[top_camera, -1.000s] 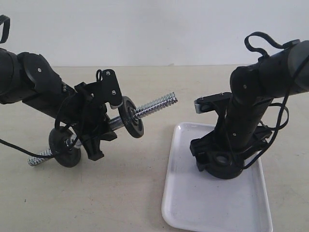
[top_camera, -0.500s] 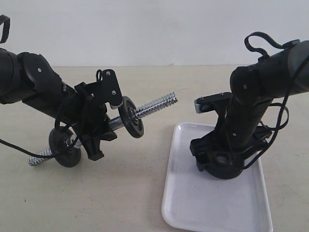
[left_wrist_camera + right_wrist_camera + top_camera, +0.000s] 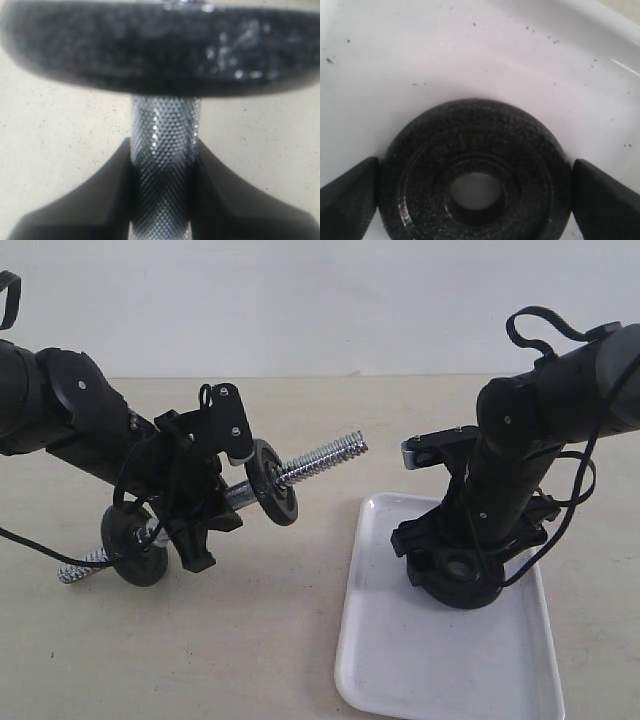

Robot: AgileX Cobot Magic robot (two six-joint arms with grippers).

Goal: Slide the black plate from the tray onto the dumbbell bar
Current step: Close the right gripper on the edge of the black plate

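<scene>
The right claw [image 3: 475, 175] stands low over the tray [image 3: 400, 670], its fingers [image 3: 347, 195] set against opposite edges of the black plate [image 3: 475, 165], which lies flat on the tray. They already squeeze it. The left claw [image 3: 162, 200] is clamped on the dumbbell bar [image 3: 325, 462], held tilted above the tabletop [image 3: 260, 640].

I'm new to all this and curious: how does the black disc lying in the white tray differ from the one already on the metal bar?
The tray disc lies flat on the white tray; the bar disc stands on edge, tilted, in the air. The tray disc's hole is empty; the dumbbell bar runs through the bar disc. Both are round, black and speckled, seemingly alike.
</scene>
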